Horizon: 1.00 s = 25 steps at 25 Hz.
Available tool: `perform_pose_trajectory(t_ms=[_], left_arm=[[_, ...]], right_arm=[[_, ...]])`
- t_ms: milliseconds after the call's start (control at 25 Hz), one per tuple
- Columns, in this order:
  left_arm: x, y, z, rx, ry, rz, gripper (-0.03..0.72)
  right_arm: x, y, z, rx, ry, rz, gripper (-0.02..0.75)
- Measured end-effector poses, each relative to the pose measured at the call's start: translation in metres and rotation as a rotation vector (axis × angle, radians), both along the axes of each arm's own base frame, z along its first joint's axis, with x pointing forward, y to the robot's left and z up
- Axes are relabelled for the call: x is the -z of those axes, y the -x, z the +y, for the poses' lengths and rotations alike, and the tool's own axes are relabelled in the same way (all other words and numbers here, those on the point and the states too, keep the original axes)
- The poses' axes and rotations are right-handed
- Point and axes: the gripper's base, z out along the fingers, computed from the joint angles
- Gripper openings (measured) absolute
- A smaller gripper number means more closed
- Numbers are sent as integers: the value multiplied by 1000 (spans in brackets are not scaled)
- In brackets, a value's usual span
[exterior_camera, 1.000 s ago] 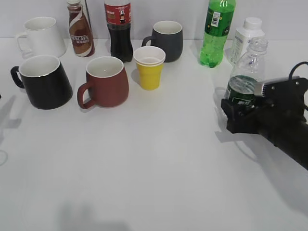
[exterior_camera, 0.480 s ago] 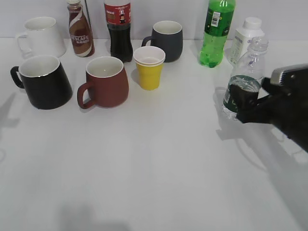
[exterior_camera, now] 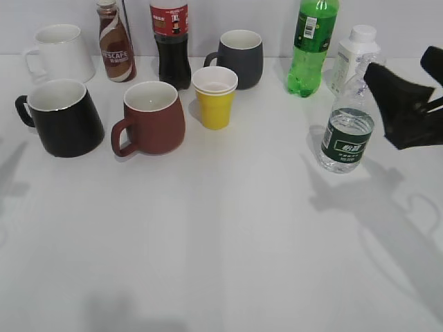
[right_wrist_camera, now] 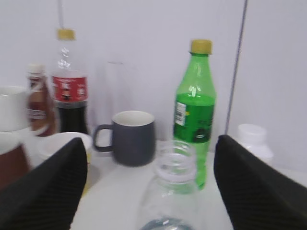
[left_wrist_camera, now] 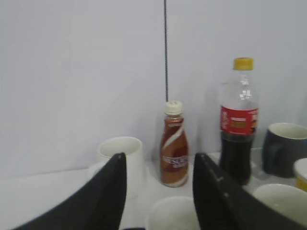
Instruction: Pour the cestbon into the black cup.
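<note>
1. the cestbon (exterior_camera: pixel 347 135) stands upright and uncapped at the right of the table (exterior_camera: pixel 228 235), in front of the green bottle (exterior_camera: pixel 311 45).
2. right gripper (right_wrist_camera: pixel 151 187) is spread wide, raised beside the cestbon's neck, not touching it.
3. left gripper (left_wrist_camera: pixel 158 191) is also spread apart, holding nothing.
4. black cup (exterior_camera: pixel 62 117) sits far left, next to the brown mug (exterior_camera: pixel 152 117).

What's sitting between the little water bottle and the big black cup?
In the exterior view, the reddish-brown mug and the yellow cup sit between the cestbon and the black cup.
</note>
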Motion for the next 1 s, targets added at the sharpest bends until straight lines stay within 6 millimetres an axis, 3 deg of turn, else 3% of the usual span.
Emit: perform_pose_trajectory(t_ms=[200, 400, 520, 720, 840, 1000], left_arm=[[-31, 44, -8, 13, 28, 54, 346], [-69, 88, 0, -46, 66, 253, 346], [-85, 111, 4, -53, 100, 374, 346], [-69, 138, 8, -29, 5, 593, 347], [-63, 164, 14, -24, -40, 616, 348], [-51, 195, 22, -19, -71, 620, 348]], right_arm=[[-26, 32, -2, -79, 14, 266, 604], [-65, 70, -25, 84, 31, 380, 574], [-69, 97, -37, 143, 45, 494, 571], [-59, 139, -36, -29, 119, 687, 569], [-68, 156, -40, -75, 145, 720, 569], [-61, 172, -45, -102, 256, 843, 568]])
